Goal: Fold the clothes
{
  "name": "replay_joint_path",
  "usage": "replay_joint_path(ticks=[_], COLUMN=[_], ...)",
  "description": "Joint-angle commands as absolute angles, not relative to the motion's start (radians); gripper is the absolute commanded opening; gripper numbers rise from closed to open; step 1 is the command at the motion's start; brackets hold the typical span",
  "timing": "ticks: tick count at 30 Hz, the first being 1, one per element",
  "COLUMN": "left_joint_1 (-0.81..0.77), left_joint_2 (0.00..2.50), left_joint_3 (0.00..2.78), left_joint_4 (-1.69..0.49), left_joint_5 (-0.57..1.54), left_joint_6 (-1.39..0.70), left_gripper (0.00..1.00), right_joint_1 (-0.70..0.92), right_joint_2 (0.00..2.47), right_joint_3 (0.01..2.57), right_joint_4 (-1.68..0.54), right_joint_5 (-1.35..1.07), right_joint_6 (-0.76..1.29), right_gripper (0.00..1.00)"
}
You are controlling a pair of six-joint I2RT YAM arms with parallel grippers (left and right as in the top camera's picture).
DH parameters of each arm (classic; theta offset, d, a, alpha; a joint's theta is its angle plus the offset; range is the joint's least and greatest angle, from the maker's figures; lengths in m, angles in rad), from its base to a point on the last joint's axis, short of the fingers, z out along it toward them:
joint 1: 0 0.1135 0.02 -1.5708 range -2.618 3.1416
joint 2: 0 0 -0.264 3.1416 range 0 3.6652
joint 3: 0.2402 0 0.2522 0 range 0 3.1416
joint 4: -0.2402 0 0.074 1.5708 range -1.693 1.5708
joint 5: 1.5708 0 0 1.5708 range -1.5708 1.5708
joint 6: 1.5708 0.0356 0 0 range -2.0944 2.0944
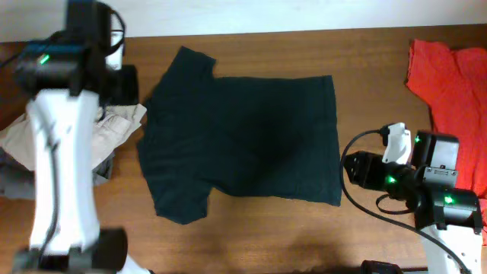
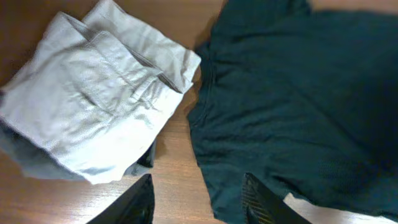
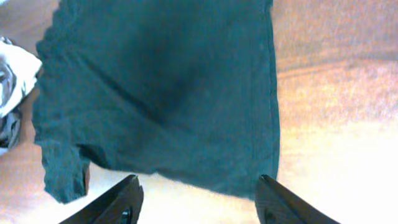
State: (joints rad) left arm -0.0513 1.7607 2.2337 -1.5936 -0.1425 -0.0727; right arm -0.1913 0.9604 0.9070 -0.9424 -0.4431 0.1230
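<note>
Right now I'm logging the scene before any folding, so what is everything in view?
T-shirt: one, very dark, spread flat mid-table.
Trousers: one pair, beige, folded, left of the T-shirt.
Grey cloth: one, grey, under the trousers.
Red garment: at least one, bright red, table's right end.
Table: one, brown wood, under everything.
Left arm: one, white, left side.
Right arm: one, black and white, right side.
Left pincer: one, black, open, over the T-shirt's edge by the trousers.
Right pincer: one, black, open, by the T-shirt's edge.

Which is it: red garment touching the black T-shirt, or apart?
Apart. The overhead view shows bare table between the black T-shirt and red garment.
</note>
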Motion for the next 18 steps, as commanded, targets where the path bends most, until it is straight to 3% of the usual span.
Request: replay_joint_path(ticks=[1,6,13,18], left_joint_1=[-0.066,-0.087,-0.087,-0.087], left_joint_2=[1.667,1.578,1.381,1.187], left_joint_3=[2.195,2.037,1.587,1.279], left_joint_4=[-1.603,-1.568,-1.396,-1.195], left_joint_5=[-0.127,-0.128,-0.115,0.020], left_joint_6=[-0.103,-0.131,-0.177,-0.219], left_gripper=[0.50,0.50,0.50,0.64], right_joint_1=[-0.197,-0.197,-0.197,-0.197], right_joint_2=[0.973,1.013,1.082,1.094], right_joint_3=[0.916,0.916,0.916,0.916], right_joint_4=[-0.966,-0.973,-1.015,-1.027], right_joint_5=[-0.434,-0.434,-0.433,-0.384], right_joint_6=[0.112,0.112,0.108,0.091], right_gripper=[0.63,0.65,0.69,0.72])
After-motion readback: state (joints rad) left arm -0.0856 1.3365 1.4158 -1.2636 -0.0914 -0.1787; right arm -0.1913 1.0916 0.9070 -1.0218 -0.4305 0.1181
